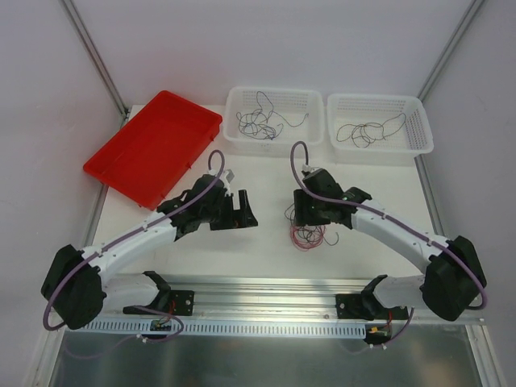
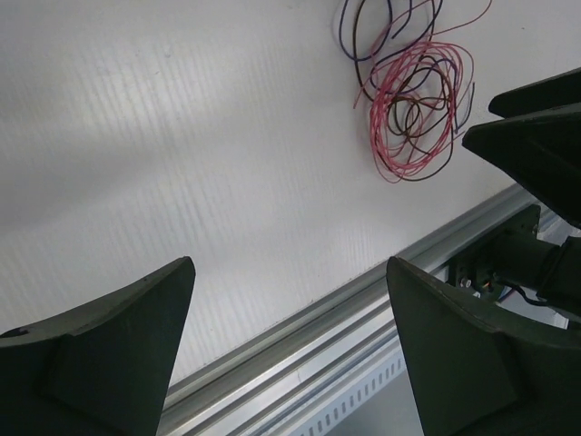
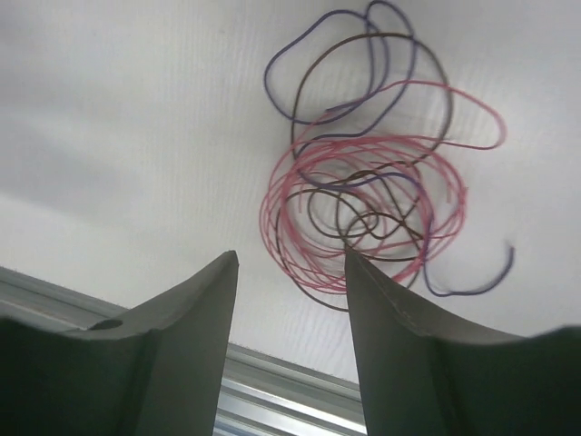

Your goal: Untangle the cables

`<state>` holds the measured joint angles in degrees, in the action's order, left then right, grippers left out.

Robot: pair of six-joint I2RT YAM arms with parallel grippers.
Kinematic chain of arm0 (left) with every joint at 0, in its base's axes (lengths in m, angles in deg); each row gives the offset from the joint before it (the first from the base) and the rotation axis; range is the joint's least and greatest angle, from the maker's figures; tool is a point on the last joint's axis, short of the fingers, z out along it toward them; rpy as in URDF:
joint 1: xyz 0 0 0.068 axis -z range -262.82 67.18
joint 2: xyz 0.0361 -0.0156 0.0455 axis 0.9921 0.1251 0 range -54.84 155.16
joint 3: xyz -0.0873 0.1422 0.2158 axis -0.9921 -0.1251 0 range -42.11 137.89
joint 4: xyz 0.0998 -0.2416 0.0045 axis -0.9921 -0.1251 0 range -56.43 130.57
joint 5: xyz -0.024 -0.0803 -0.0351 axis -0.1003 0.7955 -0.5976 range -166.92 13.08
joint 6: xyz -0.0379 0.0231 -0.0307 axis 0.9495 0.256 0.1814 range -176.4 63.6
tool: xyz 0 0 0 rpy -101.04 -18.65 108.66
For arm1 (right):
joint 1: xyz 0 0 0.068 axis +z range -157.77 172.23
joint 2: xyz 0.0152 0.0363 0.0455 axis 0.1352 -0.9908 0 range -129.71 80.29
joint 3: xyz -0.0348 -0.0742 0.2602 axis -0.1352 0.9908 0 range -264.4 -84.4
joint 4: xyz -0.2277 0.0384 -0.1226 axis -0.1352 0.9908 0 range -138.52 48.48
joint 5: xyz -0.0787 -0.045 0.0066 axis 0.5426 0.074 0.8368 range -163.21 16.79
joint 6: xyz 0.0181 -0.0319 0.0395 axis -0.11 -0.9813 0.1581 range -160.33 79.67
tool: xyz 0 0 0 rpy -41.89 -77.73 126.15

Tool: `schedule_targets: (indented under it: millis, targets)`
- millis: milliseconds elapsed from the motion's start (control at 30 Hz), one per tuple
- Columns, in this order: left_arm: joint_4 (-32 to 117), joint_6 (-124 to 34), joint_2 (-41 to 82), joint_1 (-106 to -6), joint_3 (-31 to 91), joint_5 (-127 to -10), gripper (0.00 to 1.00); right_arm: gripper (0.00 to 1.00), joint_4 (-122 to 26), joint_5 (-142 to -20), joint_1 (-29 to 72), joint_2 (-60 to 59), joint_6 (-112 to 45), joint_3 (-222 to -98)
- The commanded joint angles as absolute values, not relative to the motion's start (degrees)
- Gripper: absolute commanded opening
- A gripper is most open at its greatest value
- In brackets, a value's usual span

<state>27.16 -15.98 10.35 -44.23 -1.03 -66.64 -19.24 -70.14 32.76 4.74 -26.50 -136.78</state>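
While they lie slack on the white desk [image 1: 266,173], the cables [image 3: 363,218] form a flat, roughly round tangle just ahead of the right end effector [image 3: 290,263], whose jaws stand apart with nothing clamped between them. Pink loops make the dense middle. Purple and dark strands arc out on the side away from its fingertips, so the bundle runs slightly longer in that direction, and one purple tail trails off to the side. Hair-thin, light and limp, the strands would likely slide and drag neighbours. A pinch on an outlying purple loop looks cleaner than one in the pink knot. The left end effector [image 2: 290,272] hangs well to one side, released and empty.
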Motion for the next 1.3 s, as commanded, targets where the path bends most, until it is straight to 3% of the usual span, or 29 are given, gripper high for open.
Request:
schedule_targets:
  millis: [0, 333, 700, 933, 1033, 1067, 1167, 1267]
  targets:
    - [27.9, -16.0, 15.0, -41.1, 5.5, -68.0, 0.87, 0.53, -15.1, -63.5, 29.7, 8.2, -28.5, -137.0]
    - [27.7, -14.3, 36.8, -30.6, 21.2, -69.6, 0.81, 0.49, -16.7, -70.8, 13.5, 14.0, -28.6, -131.4]
    - [27.8, -10.3, 54.7, -25.6, 31.6, -71.7, 0.65, 0.51, -17.0, -76.6, 11.5, 19.5, -28.0, -128.2]
    - [26.9, -9.5, 57.0, -25.6, 31.0, -73.2, 0.45, 0.51, -18.8, -79.8, 11.4, 21.9, -29.0, -126.2]
    - [26.4, -10.0, 57.4, -25.6, 30.3, -73.1, 0.25, 0.51, -19.9, -80.7, 11.4, 21.8, -28.9, -126.1]
    - [26.2, -10.4, 57.4, -25.6, 30.1, -73.2, 0.14, 0.51, -20.2, -81.5, 11.4, 21.7, -28.8, -126.2]
    - [25.1, -13.6, 55.3, -25.7, 29.3, -73.7, 0.02, 0.52, -20.8, -81.8, 11.5, 20.9, -29.2, -127.5]
    - [22.9, -18.1, 53.8, -25.8, 29.3, -73.2, 0.0, 0.51, -21.2, -82.0, 11.5, 19.5, -29.9, -129.4]
